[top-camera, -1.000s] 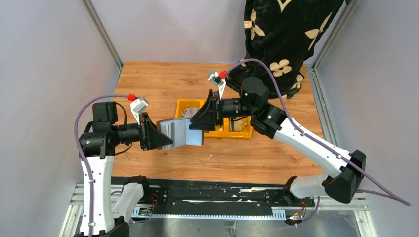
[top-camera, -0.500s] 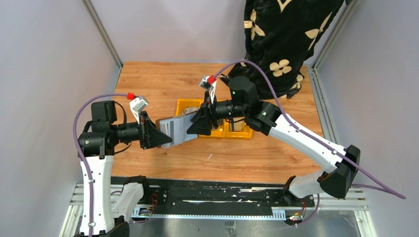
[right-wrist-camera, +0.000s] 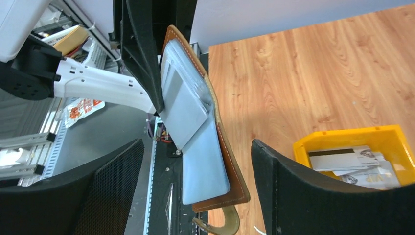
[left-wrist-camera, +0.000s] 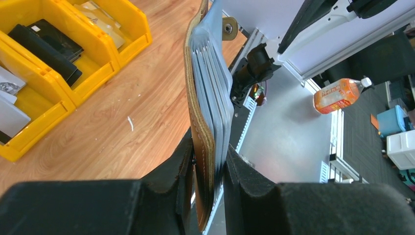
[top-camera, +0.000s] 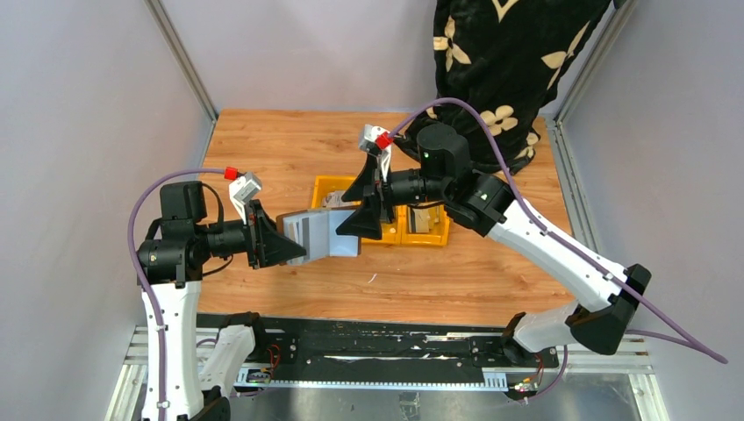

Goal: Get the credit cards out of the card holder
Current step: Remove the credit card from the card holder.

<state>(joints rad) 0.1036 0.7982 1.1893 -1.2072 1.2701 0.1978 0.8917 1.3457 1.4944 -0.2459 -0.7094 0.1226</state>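
My left gripper [top-camera: 294,246] is shut on one end of the brown leather card holder [top-camera: 320,235] and holds it on edge above the table. In the left wrist view the card holder [left-wrist-camera: 201,98] stands between my fingers [left-wrist-camera: 208,159], its grey sleeves fanned. My right gripper [top-camera: 364,209] is open, its fingers straddling the holder's far end without touching. In the right wrist view a pale blue empty sleeve of the holder lies against the leather [right-wrist-camera: 230,166], between my open right gripper's [right-wrist-camera: 195,144] fingers. Credit cards [right-wrist-camera: 342,159] lie in the tray.
A yellow three-compartment tray [top-camera: 428,239] stands just behind the holder, with a black card [left-wrist-camera: 46,46] in one compartment. A black floral cloth [top-camera: 509,61] hangs at the back right. The holder's snap tab [right-wrist-camera: 220,226] dangles loose. Grey walls close in both sides.
My right gripper's jaws have spread wider and its wrist has turned at the holder's far end. The left arm has stayed still, and the holder's far end has swung slightly.
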